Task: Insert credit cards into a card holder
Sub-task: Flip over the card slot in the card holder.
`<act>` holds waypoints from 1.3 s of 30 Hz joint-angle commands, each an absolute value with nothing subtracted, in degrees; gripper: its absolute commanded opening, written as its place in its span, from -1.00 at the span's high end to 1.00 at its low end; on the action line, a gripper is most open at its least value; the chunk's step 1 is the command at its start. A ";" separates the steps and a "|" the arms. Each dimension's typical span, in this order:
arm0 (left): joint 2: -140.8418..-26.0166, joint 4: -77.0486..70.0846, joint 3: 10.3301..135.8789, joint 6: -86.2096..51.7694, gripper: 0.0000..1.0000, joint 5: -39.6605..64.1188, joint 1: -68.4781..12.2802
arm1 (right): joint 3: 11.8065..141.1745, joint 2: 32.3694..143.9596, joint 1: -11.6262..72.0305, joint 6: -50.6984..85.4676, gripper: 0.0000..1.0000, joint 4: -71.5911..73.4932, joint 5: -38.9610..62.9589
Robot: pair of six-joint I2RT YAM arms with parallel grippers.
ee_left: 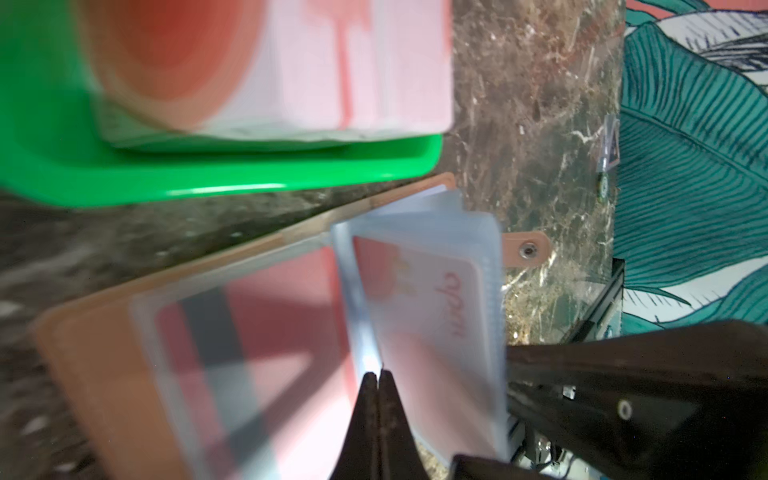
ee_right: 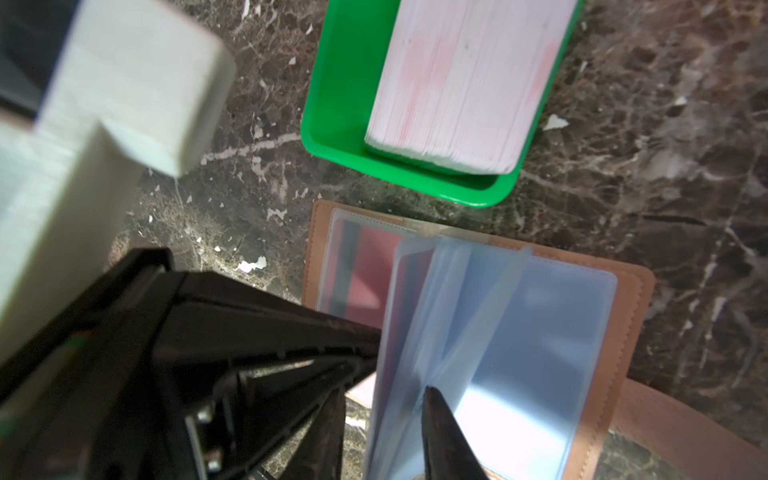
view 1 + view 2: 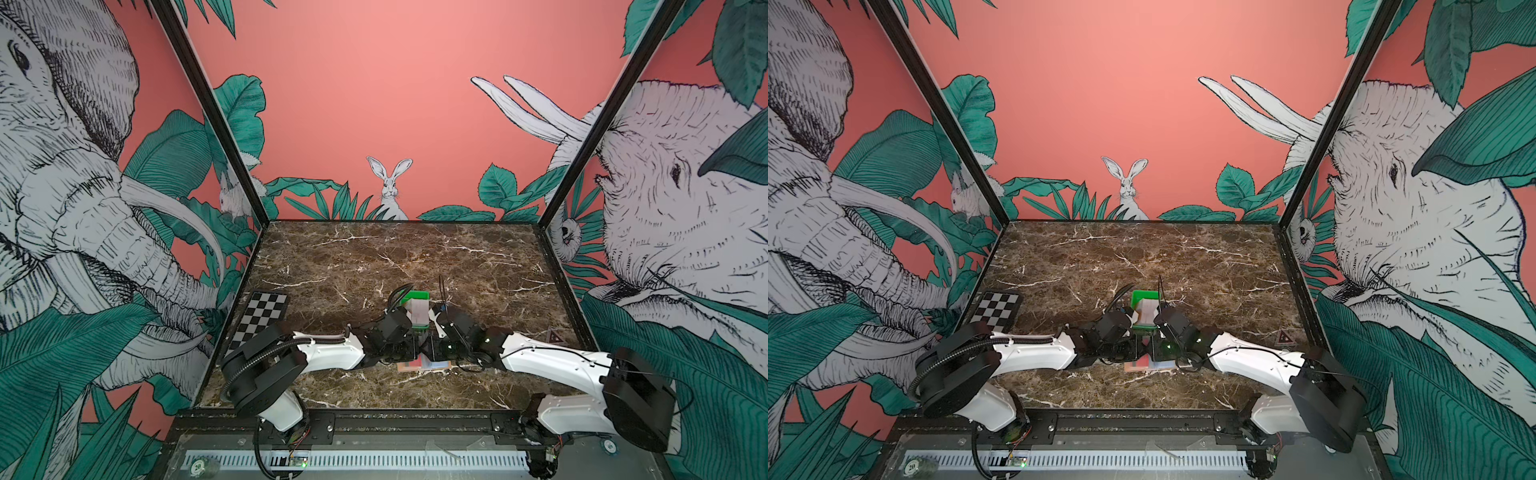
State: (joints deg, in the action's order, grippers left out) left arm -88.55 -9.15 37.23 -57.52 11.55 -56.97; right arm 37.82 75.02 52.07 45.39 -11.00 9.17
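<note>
The tan card holder (image 2: 631, 316) lies open on the marble, its clear sleeves fanned upright, and in both top views it shows under the two wrists (image 3: 424, 366) (image 3: 1148, 365). A reddish card (image 2: 361, 282) and a white card with red writing (image 1: 436, 316) sit in sleeves. A thick stack of credit cards (image 2: 465, 83) (image 1: 291, 62) stands in the green tray (image 2: 345, 104). My left gripper (image 1: 378, 374) is shut, its tips at the foot of an upright sleeve. My right gripper (image 2: 386, 419) is open, with the upright sleeves between its fingers (image 2: 440, 415).
The green tray (image 3: 417, 296) stands just behind the holder. A checkerboard (image 3: 259, 316) lies at the left edge, and a small triangle sticker (image 3: 555, 336) at the right. The holder's snap tab (image 1: 528, 251) sticks out sideways. Patterned walls close in three sides.
</note>
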 commanded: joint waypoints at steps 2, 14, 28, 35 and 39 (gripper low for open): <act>-86.23 -10.17 34.50 -58.50 1.00 12.48 -55.49 | 39.52 76.15 53.02 44.57 0.25 -11.07 8.44; -87.65 -16.96 32.00 -60.42 1.00 17.14 -52.91 | 41.03 77.77 54.90 43.27 0.12 -9.57 10.75; -84.23 -10.69 30.24 -59.97 1.00 13.63 -52.22 | 41.47 77.08 54.95 46.03 0.12 -21.25 -2.55; -76.65 2.67 31.65 -53.92 0.92 8.85 -51.25 | 40.99 73.17 54.85 45.79 0.12 -26.77 -7.17; -72.53 8.15 32.32 -50.87 0.89 7.30 -50.24 | 41.04 70.76 54.67 44.15 0.09 -27.64 -6.81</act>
